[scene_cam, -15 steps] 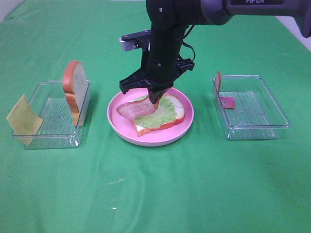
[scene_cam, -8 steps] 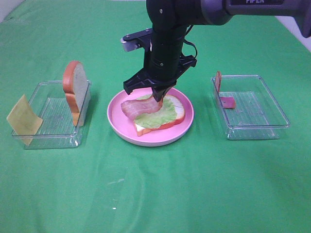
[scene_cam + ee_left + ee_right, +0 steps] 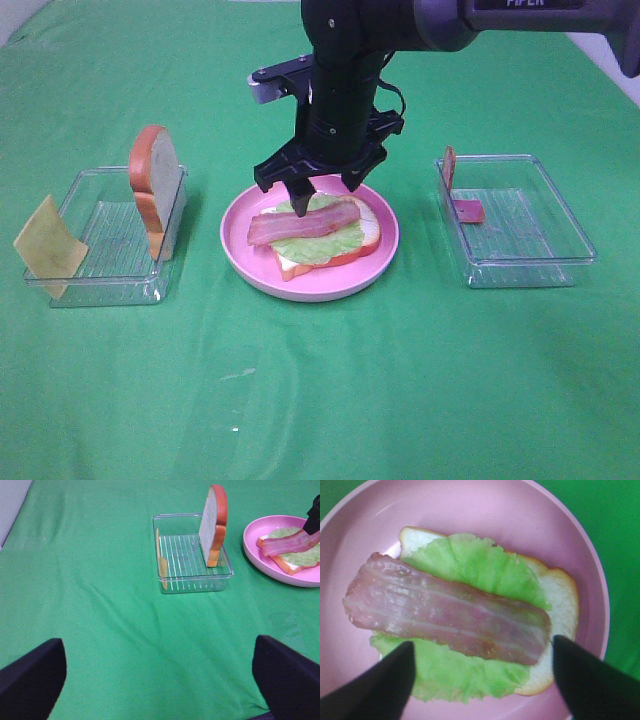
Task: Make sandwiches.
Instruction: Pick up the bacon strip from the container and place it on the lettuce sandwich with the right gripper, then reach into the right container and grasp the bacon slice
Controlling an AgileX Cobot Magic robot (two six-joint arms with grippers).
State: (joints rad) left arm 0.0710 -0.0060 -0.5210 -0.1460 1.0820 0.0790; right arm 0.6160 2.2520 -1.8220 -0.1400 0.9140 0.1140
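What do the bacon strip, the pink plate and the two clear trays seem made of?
Bacon strip: probably soft rubbery plastic, slightly glossy; moulded streaks, shiny highlights. Pink plate: likely hard plastic, smooth with a faint sheen. Left tray and right tray: clear rigid plastic, glossy; the green cloth shows through their walls, and the edges glint.

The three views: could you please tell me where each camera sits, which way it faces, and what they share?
Exterior high: mounted high, looking down on the cloth; the right arm shows, with the open right gripper above the plate.
Left wrist: well above the cloth, facing the left tray and the plate; the open left gripper shows as two dark fingers.
Right wrist: straight down on the bacon; its fingertips show.
Shared: plate and bacon appear in all three.
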